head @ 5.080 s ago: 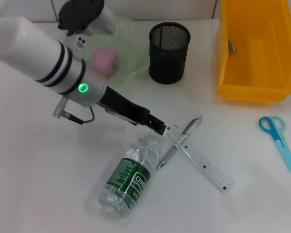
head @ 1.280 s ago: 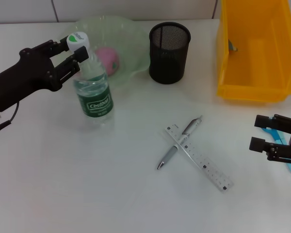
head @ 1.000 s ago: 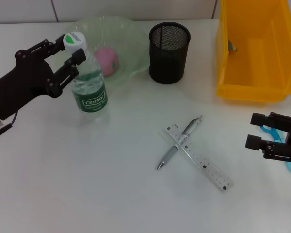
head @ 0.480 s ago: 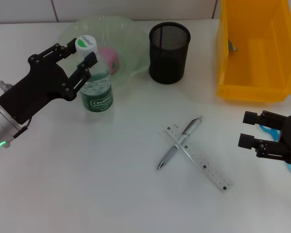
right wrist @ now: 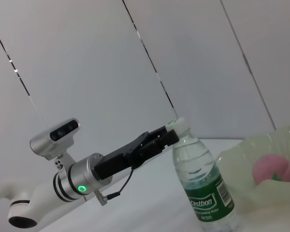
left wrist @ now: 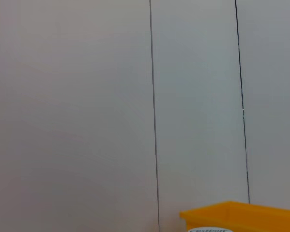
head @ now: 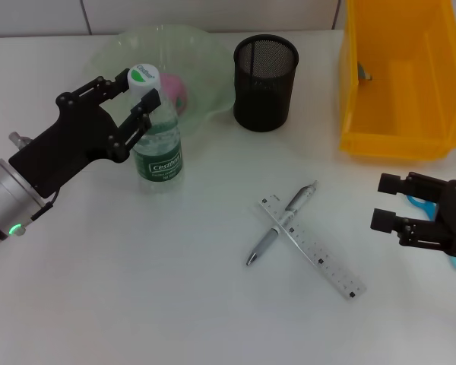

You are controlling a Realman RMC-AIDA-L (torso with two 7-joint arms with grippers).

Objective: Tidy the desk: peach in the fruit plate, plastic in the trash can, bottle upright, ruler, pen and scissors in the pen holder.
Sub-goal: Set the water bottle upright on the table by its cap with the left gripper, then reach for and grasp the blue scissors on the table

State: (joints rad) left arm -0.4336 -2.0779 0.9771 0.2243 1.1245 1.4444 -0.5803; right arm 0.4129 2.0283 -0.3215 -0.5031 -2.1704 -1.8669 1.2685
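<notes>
On the head camera I see the water bottle (head: 158, 137) standing upright on the white desk (head: 137, 289), just in front of the green fruit plate (head: 205, 57), where the pink peach (head: 174, 93) lies partly hidden behind the bottle's white cap (head: 143, 74). My left claw (head: 133, 95) sits at the bottle's neck with its black fingers (head: 140, 118) spread on either side of the cap; I cannot confirm contact, and the jaws read as about half closed. The right wrist camera shows the same bottle (right wrist: 204, 186) upright with the left claw (right wrist: 170, 135) at cap height. The black mesh pen holder (head: 265, 73) stands between the fruit plate and the yellow trash can (head: 399, 84). The silver pen (head: 281, 223) and the clear ruler (head: 313, 251) lie crossed and touching near the desk's centre. My right claw (head: 393, 213) hovers low at the right side with its fingers parted and nothing between them, directly over the blue scissors (head: 439, 222), of which only small parts show.
</notes>
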